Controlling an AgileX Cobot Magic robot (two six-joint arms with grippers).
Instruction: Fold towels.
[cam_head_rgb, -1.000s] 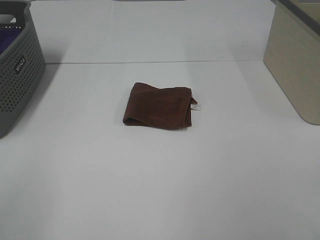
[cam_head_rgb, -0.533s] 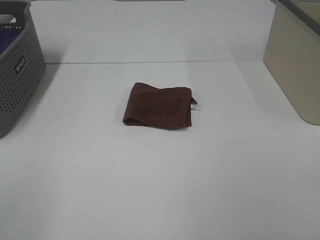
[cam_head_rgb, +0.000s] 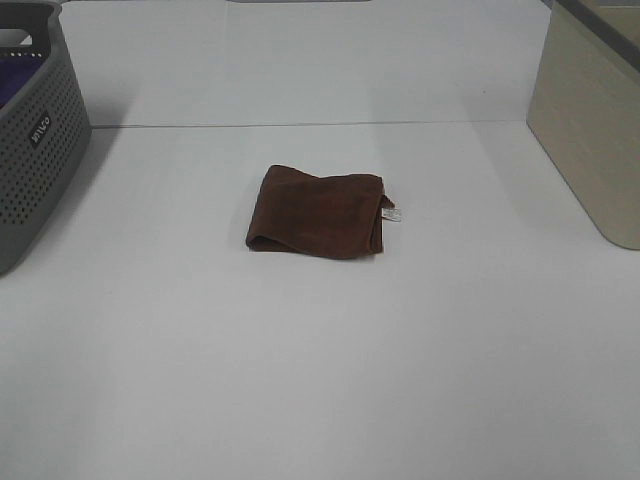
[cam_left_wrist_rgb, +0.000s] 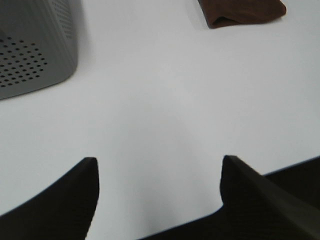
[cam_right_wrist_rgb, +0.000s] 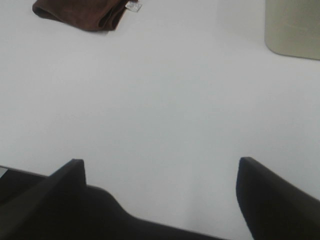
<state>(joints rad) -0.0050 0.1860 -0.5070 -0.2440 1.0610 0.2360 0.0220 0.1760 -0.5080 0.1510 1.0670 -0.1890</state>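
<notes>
The dark reddish-brown towel (cam_head_rgb: 318, 211) lies folded into a rectangle in the middle of the white table, with its small white label (cam_head_rgb: 391, 214) at its right edge. It also shows in the left wrist view (cam_left_wrist_rgb: 240, 12) and the right wrist view (cam_right_wrist_rgb: 80, 12). Neither arm shows in the exterior high view. My left gripper (cam_left_wrist_rgb: 160, 167) is open and empty over bare table, well away from the towel. My right gripper (cam_right_wrist_rgb: 161, 167) is open and empty too, also far from the towel.
A grey perforated laundry basket (cam_head_rgb: 35, 135) stands at the left edge, also seen in the left wrist view (cam_left_wrist_rgb: 35, 47). A beige bin (cam_head_rgb: 590, 130) stands at the right edge, also seen in the right wrist view (cam_right_wrist_rgb: 292, 27). A seam (cam_head_rgb: 300, 125) crosses the table behind the towel.
</notes>
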